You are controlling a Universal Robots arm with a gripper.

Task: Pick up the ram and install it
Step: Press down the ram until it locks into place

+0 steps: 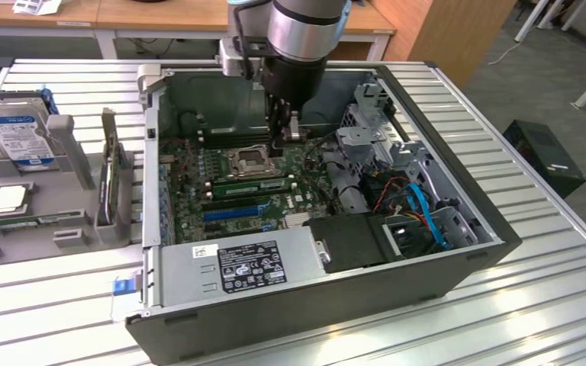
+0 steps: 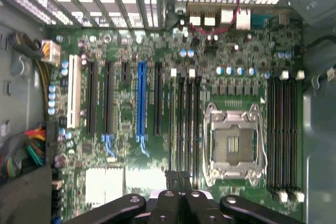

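Ram (image 1: pixel 252 183): a long green stick standing on edge in a memory slot of the motherboard (image 1: pixel 196 191). It sits just beside the CPU socket (image 1: pixel 250 160), on the side toward the blue slot (image 1: pixel 234 213). Claw (image 1: pixel 291 139) clenched, hanging inside the open computer case (image 1: pixel 476 252) near the socket's end toward the exterior view's right. From the wrist I see the fingertips (image 2: pixel 172 178) pressed together over the memory slots. I cannot tell whether they touch the stick. Case lies on the table (image 1: pixel 548 305)
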